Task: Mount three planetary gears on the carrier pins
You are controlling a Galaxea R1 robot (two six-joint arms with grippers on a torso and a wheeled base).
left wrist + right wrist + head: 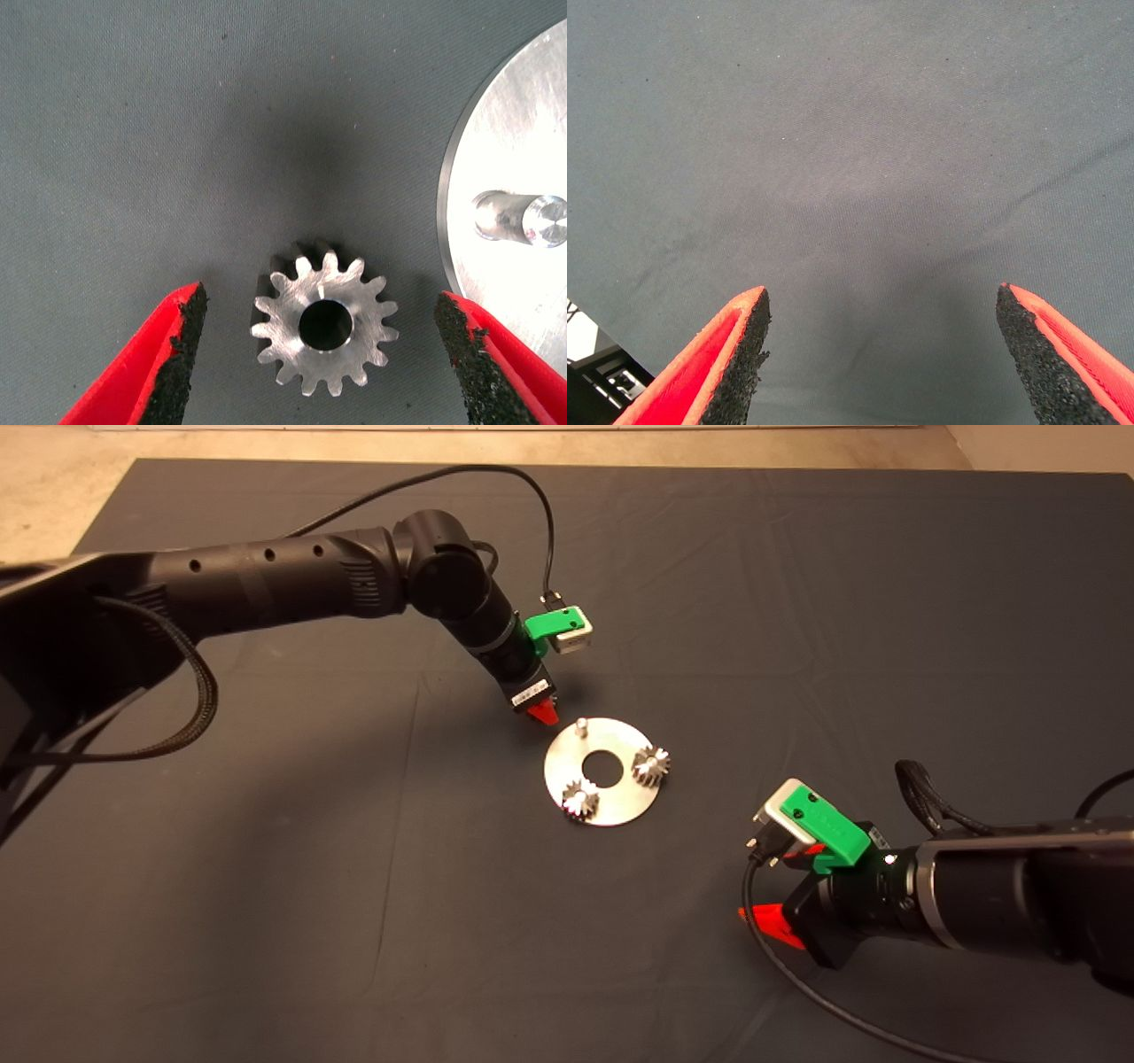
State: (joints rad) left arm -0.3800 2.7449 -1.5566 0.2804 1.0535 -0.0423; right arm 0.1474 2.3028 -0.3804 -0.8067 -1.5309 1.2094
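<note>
Left pincer (321, 354) spread wide, straddling loose gear (324, 330).

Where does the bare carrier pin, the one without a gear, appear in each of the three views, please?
Head view: the bare carrier pin stands at the disc's far edge, just beside the left claw.
Left wrist view: it stands on the disc at the right edge, beyond the loose gear.
Right wrist view: not in it; only mat.
Shared landmark: the disc.
</note>
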